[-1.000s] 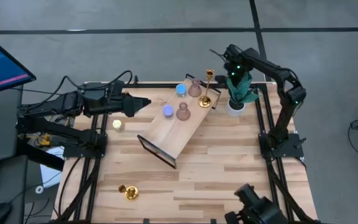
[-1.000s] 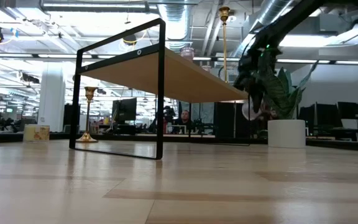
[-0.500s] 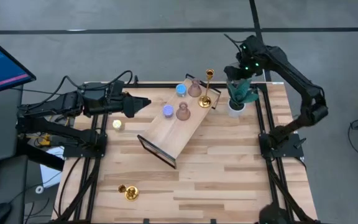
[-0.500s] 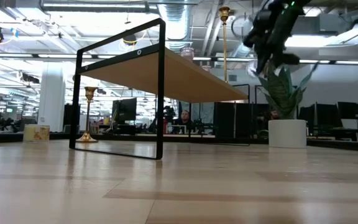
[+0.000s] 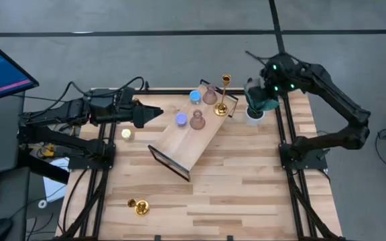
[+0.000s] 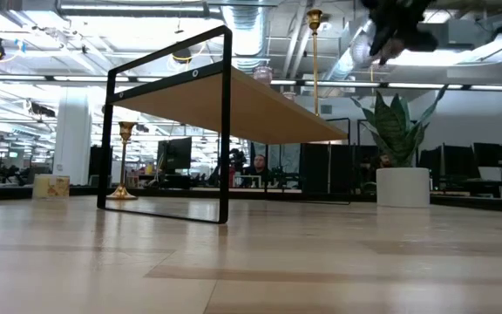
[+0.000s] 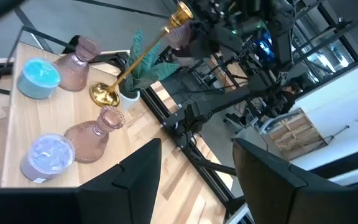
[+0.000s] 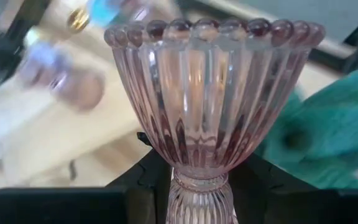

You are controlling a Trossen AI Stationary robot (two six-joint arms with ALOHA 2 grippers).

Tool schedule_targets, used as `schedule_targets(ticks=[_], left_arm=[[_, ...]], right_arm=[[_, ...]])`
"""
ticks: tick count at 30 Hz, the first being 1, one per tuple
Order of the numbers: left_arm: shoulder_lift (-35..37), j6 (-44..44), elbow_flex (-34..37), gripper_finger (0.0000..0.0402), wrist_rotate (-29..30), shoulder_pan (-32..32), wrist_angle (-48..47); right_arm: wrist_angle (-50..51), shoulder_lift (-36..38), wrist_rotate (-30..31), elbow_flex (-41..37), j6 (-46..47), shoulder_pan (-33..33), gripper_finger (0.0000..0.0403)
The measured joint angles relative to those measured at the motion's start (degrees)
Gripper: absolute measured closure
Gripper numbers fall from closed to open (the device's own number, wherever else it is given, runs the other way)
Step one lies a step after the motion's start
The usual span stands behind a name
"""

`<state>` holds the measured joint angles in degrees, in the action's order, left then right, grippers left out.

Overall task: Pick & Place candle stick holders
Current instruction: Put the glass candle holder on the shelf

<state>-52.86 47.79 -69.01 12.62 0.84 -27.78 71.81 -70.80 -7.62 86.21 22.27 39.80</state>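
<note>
Pink ribbed glass candle holder [image 8: 211,99] pinched at its stem by the right gripper [image 5: 265,88], raised above the potted plant [image 5: 254,110] at the table's far right corner, left gripper [image 5: 154,112] spread, hovering beside the tilted wooden shelf [image 5: 187,137].

You see a ribbed, glossy pink glass holder [image 8: 211,99] with a beaded rim, clear enough to look through. The tall candlestick [image 7: 143,55] is shiny gold metal. The shelf board [image 5: 187,137] and table [image 5: 240,187] are matt pale wood; the shelf frame [image 6: 226,122] is black metal.
</note>
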Motion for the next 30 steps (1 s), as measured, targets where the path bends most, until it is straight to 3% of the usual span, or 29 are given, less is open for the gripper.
schedule_targets(ticks=[6, 12, 21, 30], left_arm=[[0.0, 0.0, 0.0, 0.0202, -2.4, 0.0, 0.0], [0.0, -0.1, 0.0, 0.0202, -4.3, 0.0, 0.0], [0.0, -1.5, 0.0, 0.0202, -5.2, 0.0, 0.0], [0.0, -1.5, 0.0, 0.0202, -8.4, 0.0, 0.0]], right_arm=[[5.3, 3.1, 0.3, 0.0, 8.0, -15.2, 0.0292], [8.4, 0.2, 3.9, 0.0, 19.8, -33.6, 0.0292], [15.0, -13.6, -2.0, 0.0, 29.7, -52.9, 0.0292], [18.4, -31.1, -12.1, 0.0, 24.5, -61.4, 0.0292]])
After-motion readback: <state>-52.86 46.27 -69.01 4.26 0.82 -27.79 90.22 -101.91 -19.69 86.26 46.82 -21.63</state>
